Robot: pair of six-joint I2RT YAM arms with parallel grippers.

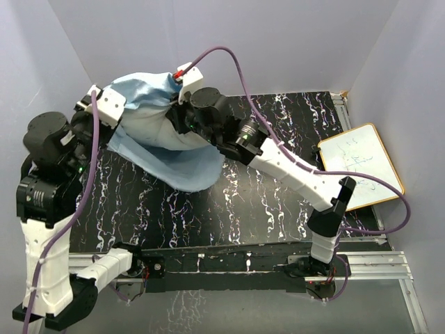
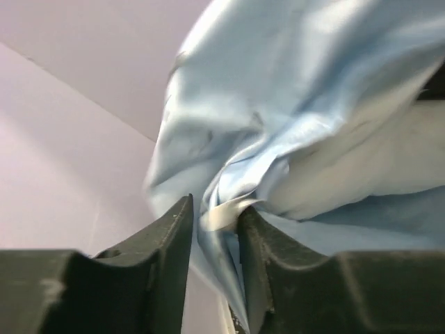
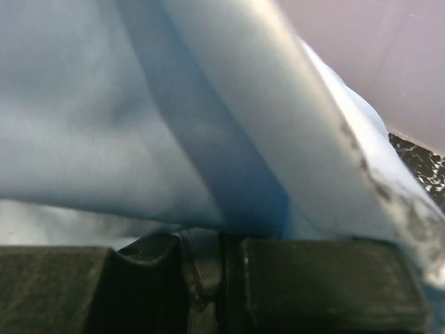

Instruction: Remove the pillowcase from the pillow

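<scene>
The pale-blue pillowcase (image 1: 177, 165) is bunched at the back left, part of it hanging above the table. The off-white pillow (image 1: 157, 129) shows out of it between the two grippers. My left gripper (image 1: 122, 111) is closing on a fold of the pillowcase (image 2: 278, 104), which runs between its jaws (image 2: 215, 217); the pillow (image 2: 379, 163) lies to the right. My right gripper (image 1: 179, 120) presses in from the right. In its wrist view the jaws (image 3: 208, 259) are nearly closed on the pillowcase (image 3: 139, 125), which is draped over them.
A wood-framed whiteboard (image 1: 360, 167) lies at the right edge of the black marbled table (image 1: 264, 202). Lilac walls (image 1: 229, 28) close in at the back and both sides. Purple cables (image 1: 236, 59) loop above both arms.
</scene>
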